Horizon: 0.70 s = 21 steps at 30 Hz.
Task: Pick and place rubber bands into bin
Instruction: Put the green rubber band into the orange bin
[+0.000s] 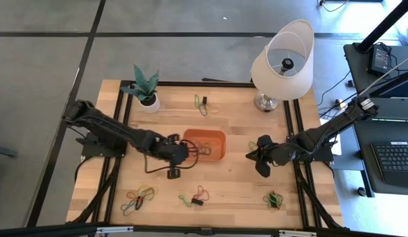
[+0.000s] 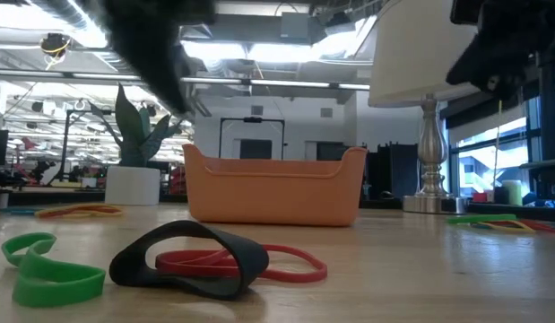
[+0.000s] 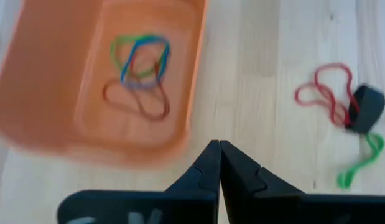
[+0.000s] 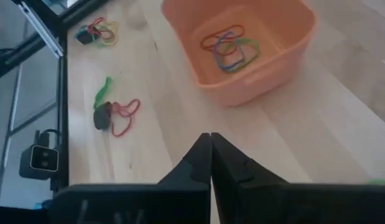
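Lying tangled, rubber bands, orange bin

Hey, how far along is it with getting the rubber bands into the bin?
Partly done: a few bands lie in the bin. Nothing is in hand; the left gripper and right gripper are shut and empty. Left: clusters along the table's front and one near the plant.

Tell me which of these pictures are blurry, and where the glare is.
Left wrist view: the orange bin is smeared along its near edge, while the shut fingers look sharp. Low view: a dark arm at the top is a soft blur, and ceiling lights and the right-hand windows glare brightly. High view: evenly lit, with a bright patch at the top right floor.
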Available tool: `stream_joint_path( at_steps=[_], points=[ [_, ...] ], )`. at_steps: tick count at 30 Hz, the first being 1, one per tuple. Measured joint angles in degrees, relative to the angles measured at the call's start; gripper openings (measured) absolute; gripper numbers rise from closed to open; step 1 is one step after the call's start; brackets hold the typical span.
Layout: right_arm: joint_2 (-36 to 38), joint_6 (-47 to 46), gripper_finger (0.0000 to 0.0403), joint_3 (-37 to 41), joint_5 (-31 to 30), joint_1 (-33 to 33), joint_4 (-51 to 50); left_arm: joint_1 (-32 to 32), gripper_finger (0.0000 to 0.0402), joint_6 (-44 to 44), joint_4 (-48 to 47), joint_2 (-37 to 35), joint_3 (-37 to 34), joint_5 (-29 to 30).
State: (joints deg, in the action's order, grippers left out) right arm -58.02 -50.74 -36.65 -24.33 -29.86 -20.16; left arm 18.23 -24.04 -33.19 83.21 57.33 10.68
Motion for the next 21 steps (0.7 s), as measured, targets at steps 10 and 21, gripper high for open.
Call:
stream_joint_path(
  at_steps=[10, 21],
  points=[
    [-21.44, -19.71, 0.0001, -26.08, 14.34, -0.36, -34.66, 6.98, 0.0003, -3.32, -0.06, -19.66, -12.84, 6.39],
    [-30.04, -35.54, 0.0040, -30.21, 28.58, -9.16, -42.96, 8.00, 0.0003, -1.30, -1.22, -29.90, -17.90, 7.22]
  ],
)
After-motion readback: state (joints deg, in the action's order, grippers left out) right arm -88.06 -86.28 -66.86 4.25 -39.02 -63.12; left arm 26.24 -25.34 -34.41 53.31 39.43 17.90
